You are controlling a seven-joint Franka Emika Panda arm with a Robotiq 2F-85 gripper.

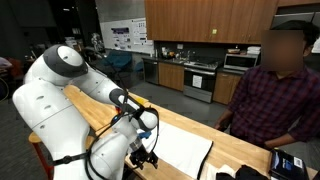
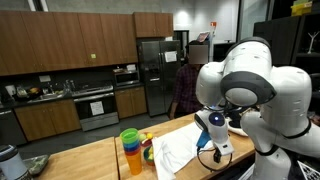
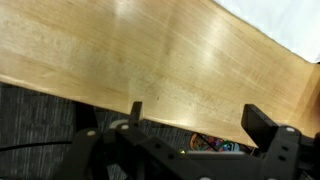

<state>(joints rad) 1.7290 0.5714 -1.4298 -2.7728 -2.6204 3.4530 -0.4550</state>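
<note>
My gripper (image 3: 198,116) is open with nothing between its dark fingers (image 3: 263,122). It hangs low over the near edge of a wooden table (image 3: 150,50), and dark carpet (image 3: 40,112) shows beyond that edge. In both exterior views the gripper (image 1: 148,156) (image 2: 218,152) sits at the end of the white arm, right beside a white cloth (image 1: 186,150) (image 2: 178,150) spread on the table. A corner of the cloth (image 3: 288,20) shows at the top right of the wrist view.
A stack of coloured cups (image 2: 131,152) stands on the table left of the cloth, with small colourful items (image 2: 148,148) next to it. A person in a plaid shirt (image 1: 275,95) stands at the table's far side. A blue device (image 1: 285,160) lies near them.
</note>
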